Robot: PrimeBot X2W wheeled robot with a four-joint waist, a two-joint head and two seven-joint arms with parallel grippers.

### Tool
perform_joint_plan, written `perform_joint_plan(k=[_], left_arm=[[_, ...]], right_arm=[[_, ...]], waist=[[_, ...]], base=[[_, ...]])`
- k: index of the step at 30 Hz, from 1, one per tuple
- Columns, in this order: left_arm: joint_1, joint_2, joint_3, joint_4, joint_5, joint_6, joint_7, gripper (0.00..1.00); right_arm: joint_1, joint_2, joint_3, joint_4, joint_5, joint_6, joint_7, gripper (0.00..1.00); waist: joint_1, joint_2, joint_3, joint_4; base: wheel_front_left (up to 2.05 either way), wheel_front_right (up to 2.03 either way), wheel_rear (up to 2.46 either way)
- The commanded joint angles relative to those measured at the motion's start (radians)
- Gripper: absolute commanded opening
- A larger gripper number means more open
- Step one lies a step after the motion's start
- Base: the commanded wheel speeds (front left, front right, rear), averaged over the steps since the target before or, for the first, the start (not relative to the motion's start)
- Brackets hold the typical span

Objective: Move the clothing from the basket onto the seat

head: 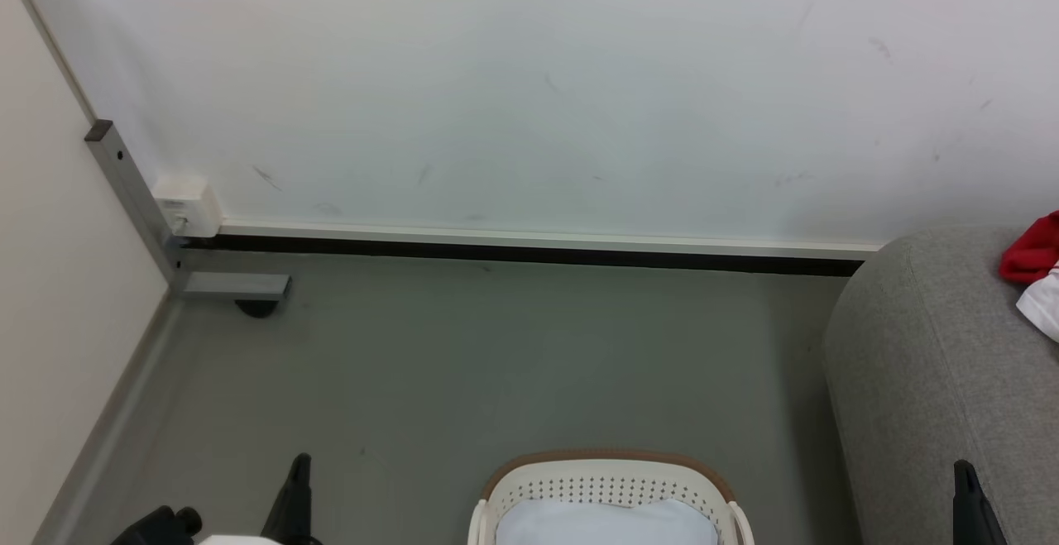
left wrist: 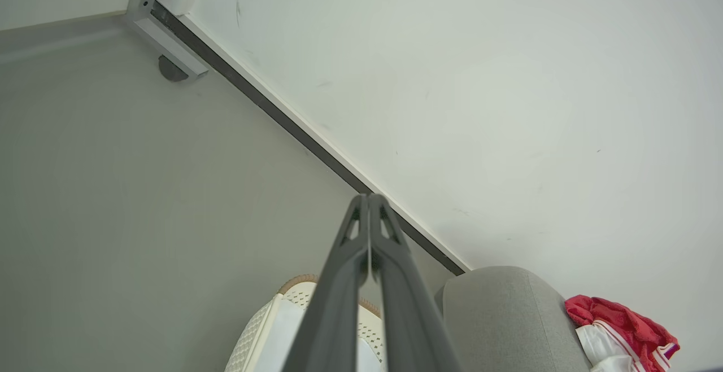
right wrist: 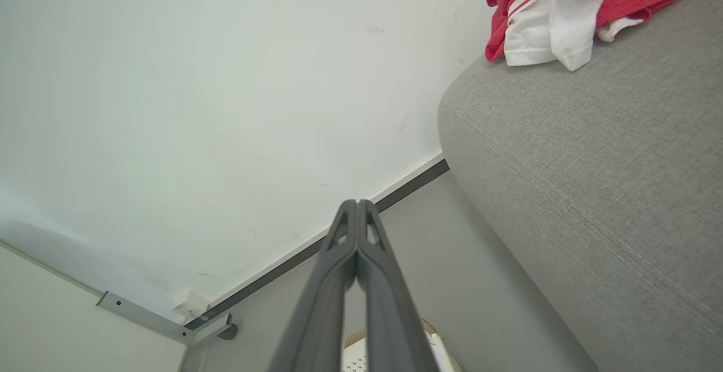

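Wrist views: left fingers (left wrist: pixel 356 250), right fingers (right wrist: pixel 345 250) closed, empty; clothing (right wrist: pixel 565 5) on seat (right wrist: pixel 593 163); wall box (head: pixel 186 204) label illegible.

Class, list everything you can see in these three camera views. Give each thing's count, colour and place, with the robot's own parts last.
clothing: one heap, red and white, on top of the seat near the wall
seat: one, light grey, right of the basket
basket: one, cream with a brown rim, on the floor
pale cloth or liner: one, bluish white, inside the basket
floor: grey
wall: white, scuffed
skirting: one, white over black, at the wall's foot
wall box: one, white, left corner
metal rail: one, grey, left corner
left gripper: dark, shut, empty
right gripper: dark, shut, empty
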Motion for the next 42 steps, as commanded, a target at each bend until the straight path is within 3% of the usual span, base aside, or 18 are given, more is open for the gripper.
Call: perform_joint_plan(k=[1, 42], left_arm=[[-0.027, 0.000, 0.013, -0.016, -0.041, -0.007, 0.010, 0.00], [-0.060, -0.030, 0.119, -0.030, -0.453, -0.064, 0.131, 0.00]], right_arm=[[-0.025, -0.011, 0.001, -0.016, 0.042, -0.001, 0.009, 0.00], [-0.091, -0.018, 0.006, -0.026, 0.497, -0.002, 0.129, 0.00]], waist=[[0.0000, 0.0000, 0.001, 0.000], [0.0000, 0.0000, 0.024, -0.010]], base=[[0.00, 0.00, 0.00], [0.00, 0.00, 0.00]])
